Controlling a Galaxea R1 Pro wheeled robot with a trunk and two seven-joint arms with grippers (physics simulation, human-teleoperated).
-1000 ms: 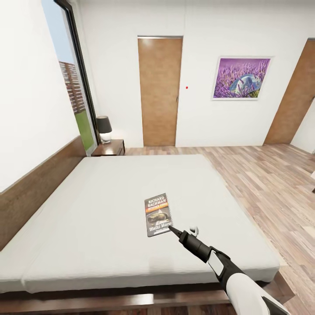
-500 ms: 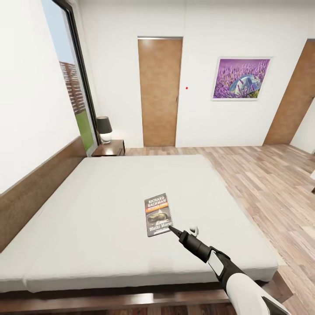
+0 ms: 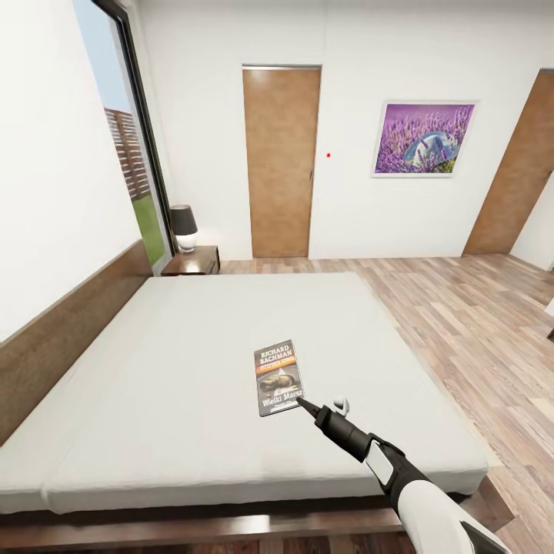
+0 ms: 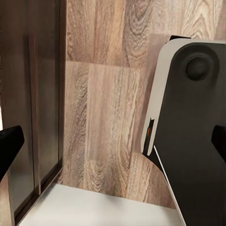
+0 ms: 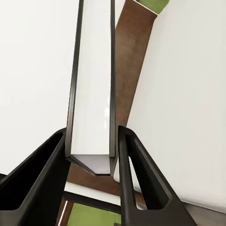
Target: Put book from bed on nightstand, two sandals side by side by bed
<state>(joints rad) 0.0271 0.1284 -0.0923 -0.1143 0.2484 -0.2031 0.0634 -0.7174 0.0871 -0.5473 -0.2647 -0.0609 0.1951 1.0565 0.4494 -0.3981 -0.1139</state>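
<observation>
Off-white mattress fabric is seen stretching across the bed [image 3: 192, 346], above which the book [image 3: 278, 377] is held in the air, cover facing the head camera, toward the foot-side edge and well apart from the wooden headboard [image 3: 69, 323]. The right gripper [image 3: 302, 402] is seen at the book's near corner; in the right wrist view its two dark fingers [image 5: 40, 174] are closed against both faces of the book [image 5: 93, 84], whose white page edge runs between them, so the paperback is held pinched at that corner. On the cover, white lettering reading "Richard Bachman" is legible above an orange band.

The left gripper [image 4: 113, 141] is seen from its wrist camera with its black fingertips [image 4: 9, 143] set wide apart and nothing between them, over wood-plank floor [image 4: 108, 94] beside the dark bed frame [image 4: 37, 94].

Beyond the bed's far corner, beside the headboard, the nightstand [image 3: 192, 260] is shown carrying a lamp [image 3: 184, 227] with a dark shade, next to a tall window [image 3: 127, 146]. A brown door [image 3: 281, 161] and a lavender picture [image 3: 425, 138] are set in the white wall past the bed.
</observation>
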